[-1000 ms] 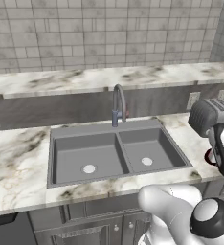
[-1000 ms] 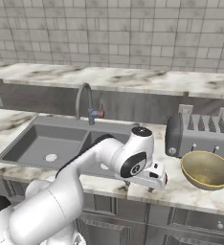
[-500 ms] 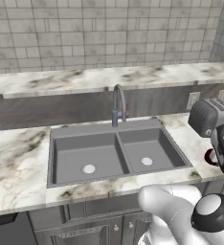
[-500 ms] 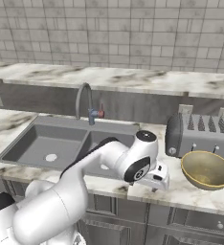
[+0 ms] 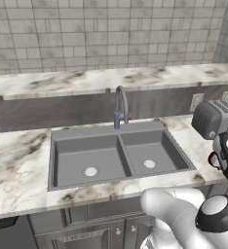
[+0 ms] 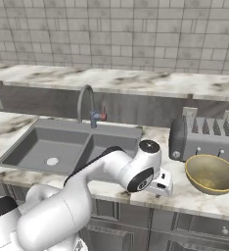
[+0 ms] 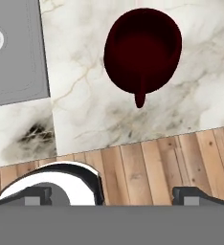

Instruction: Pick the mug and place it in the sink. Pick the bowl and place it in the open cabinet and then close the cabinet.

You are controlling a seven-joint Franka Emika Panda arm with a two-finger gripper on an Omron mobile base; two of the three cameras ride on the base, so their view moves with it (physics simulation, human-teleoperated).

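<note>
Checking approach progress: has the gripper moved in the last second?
Yes. In the right base view the gripper and wrist have shifted right along the counter's front edge, away from the sink, toward the bowl.

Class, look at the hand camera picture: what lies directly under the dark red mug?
The mug stands upright on the marble counter, beside the sink. Veined marble shows around it; the patch under its base is covered. Its dark inside looks empty.
</note>
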